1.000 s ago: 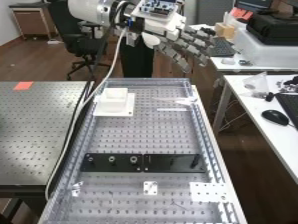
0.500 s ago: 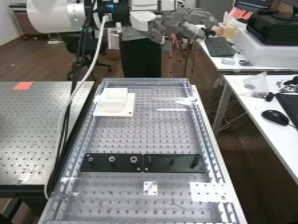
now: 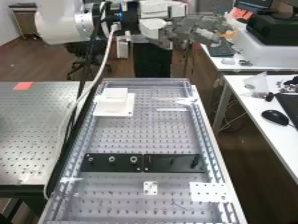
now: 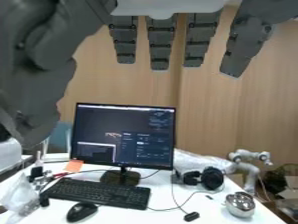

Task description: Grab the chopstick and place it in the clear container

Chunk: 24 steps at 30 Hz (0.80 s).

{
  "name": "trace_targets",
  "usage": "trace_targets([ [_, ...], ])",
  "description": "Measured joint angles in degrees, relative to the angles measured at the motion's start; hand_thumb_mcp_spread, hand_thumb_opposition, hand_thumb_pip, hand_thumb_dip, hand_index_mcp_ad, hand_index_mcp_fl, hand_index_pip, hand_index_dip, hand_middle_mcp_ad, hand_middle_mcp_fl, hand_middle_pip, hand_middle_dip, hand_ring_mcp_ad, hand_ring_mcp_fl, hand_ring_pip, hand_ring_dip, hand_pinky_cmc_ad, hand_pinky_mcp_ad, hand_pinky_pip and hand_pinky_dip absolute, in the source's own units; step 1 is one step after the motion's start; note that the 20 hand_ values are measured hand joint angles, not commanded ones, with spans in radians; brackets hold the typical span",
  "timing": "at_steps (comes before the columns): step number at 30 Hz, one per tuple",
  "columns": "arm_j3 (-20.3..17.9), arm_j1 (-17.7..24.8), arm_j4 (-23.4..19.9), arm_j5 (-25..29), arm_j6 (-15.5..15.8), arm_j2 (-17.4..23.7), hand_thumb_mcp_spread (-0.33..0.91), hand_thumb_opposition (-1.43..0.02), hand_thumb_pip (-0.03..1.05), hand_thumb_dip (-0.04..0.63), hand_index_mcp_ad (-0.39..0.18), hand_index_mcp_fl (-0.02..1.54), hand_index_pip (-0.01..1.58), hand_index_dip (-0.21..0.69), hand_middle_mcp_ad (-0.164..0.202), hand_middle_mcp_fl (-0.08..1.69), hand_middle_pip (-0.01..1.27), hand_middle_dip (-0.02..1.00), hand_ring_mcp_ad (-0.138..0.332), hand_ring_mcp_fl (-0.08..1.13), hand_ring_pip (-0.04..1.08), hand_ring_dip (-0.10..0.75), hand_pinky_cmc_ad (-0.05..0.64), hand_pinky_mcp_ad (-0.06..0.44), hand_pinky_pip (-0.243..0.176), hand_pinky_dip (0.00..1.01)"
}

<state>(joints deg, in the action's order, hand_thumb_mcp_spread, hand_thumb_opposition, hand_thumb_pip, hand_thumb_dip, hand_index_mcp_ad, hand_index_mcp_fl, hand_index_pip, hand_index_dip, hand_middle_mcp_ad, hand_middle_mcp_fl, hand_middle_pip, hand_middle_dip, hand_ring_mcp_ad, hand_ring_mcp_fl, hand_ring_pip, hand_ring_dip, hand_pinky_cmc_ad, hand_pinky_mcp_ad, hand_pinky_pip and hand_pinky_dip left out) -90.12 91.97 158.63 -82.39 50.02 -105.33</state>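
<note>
Brown floor surrounds the perforated grey tabletop [image 3: 149, 135] in the high view, with clear raised edging along its sides. Above and beyond its far edge, the white arm [image 3: 63, 19] holds the dark grey hand [image 3: 196, 30] level, well apart from the surface. Near the far right corner lies a thin pale strip [image 3: 171, 109], just beside some clear film [image 3: 189, 101]; whether that strip is the chopstick, I cannot tell. Toward the far left corner, a white block [image 3: 114, 97] rests on a white plate [image 3: 124, 112]. Two black plates [image 3: 110, 162] lie end to end across the middle, and two small white plates [image 3: 209, 192] sit closer to the near edge. Beyond the right edge, a separate white desk [image 3: 266, 135] carries a black mouse [image 3: 274, 117].

From the wrist view, the hand's fingers [image 4: 159, 42] hang straight and slightly spread, with the thumb [image 4: 36, 75] well apart from them. Past them stand a monitor [image 4: 123, 135], a black keyboard [image 4: 96, 193], black headphones [image 4: 211, 177] and a shiny round pot [image 4: 240, 204], before a wood-panelled wall [image 4: 206, 115].
</note>
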Motion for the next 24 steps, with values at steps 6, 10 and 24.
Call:
trace_targets([
  [6, -0.36, 0.52, -1.93, 5.13, -0.82, -0.55, 0.04, -0.80, 0.72, 0.093, -0.084, 0.04, 0.09, 0.218, 0.075, 0.04, 0.13, 0.31, 0.152, 0.02, 0.10, 0.230, 0.412, 0.316, -0.084, 0.27],
  [10, -0.73, 0.61, -2.57, 6.25, -1.74, -0.70, 0.02, -0.80, 0.77, 0.093, -0.098, 0.04, 0.09, 0.202, 0.065, 0.07, 0.14, 0.31, 0.154, 0.01, 0.11, 0.230, 0.412, 0.312, -0.075, 0.27],
  [24, -0.25, 1.71, -3.03, 10.90, -2.82, -1.40, 0.00, -0.83, 0.80, 0.096, -0.087, 0.04, 0.09, 0.126, 0.070, 0.09, 0.14, 0.31, 0.161, 0.01, 0.11, 0.230, 0.407, 0.323, -0.061, 0.27],
])
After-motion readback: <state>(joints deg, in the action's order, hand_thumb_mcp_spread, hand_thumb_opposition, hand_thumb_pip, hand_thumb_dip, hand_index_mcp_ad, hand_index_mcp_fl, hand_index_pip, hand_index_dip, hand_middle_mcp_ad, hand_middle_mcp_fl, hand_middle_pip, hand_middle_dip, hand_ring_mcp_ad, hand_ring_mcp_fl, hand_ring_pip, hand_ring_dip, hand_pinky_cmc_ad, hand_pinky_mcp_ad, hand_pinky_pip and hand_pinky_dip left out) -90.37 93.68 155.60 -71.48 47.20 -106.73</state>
